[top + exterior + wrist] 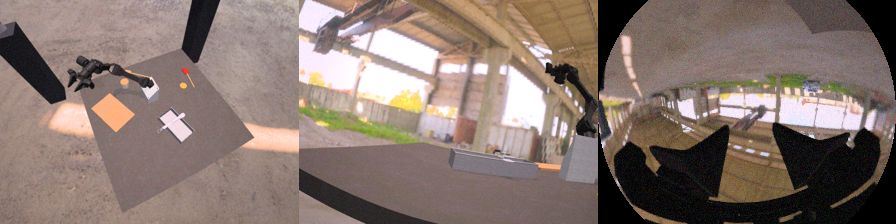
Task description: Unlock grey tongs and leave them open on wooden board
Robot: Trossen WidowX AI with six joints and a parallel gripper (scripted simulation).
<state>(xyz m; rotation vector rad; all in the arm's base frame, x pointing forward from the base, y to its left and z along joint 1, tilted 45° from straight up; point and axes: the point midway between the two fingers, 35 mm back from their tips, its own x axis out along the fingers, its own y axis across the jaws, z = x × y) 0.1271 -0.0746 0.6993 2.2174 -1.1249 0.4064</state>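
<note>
The grey tongs (171,122) lie shut, diagonally across the grey roasting tin (181,130) (493,166) right of the table's middle. In the exterior view only a small dark bit of the tongs (501,153) shows above the tin's rim. The wooden board (112,112) (548,166) lies flat on the table's left part. My gripper (73,87) (548,68) (751,127) is open and empty. It hangs high in the air past the table's far left corner, far from the tongs and beyond the board.
The arm's grey base block (150,92) (579,161) stands at the back middle. An orange-topped cylinder (124,83) stands to its left. A red spatula (187,75) and an orange disc (183,85) lie at the back right. Two black pillars (200,26) (28,65) flank the table.
</note>
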